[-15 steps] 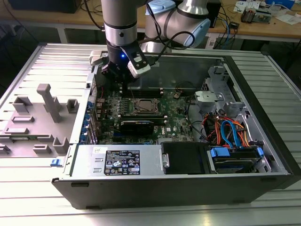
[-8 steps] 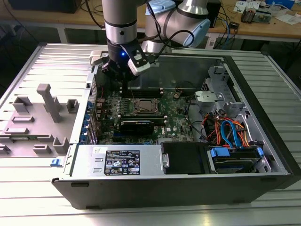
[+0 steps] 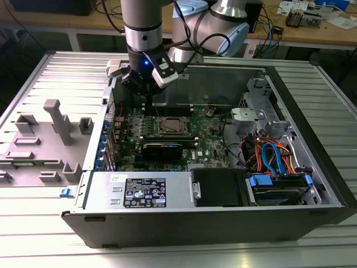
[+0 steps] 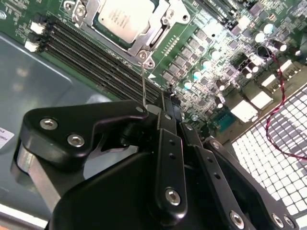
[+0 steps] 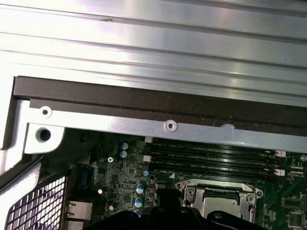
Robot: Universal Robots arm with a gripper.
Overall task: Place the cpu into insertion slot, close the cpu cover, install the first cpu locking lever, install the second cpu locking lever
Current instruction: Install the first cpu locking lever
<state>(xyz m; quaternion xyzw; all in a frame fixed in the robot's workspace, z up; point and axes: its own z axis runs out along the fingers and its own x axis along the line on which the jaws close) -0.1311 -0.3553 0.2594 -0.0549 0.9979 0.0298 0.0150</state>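
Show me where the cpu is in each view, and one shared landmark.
Exterior view: the cpu at the middle of the green board.
Second wrist view: the cpu inside the cpu cover.
First wrist view: the cpu inside that cover.
Shared landmark: long black memory slots beside it.

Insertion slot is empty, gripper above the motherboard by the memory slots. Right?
Not empty: the cpu sits in the insertion slot, as the second wrist view shows. The gripper is above the motherboard by the memory slots.

The cpu [image 4: 125,19] (in the second wrist view) is cut by the edge.
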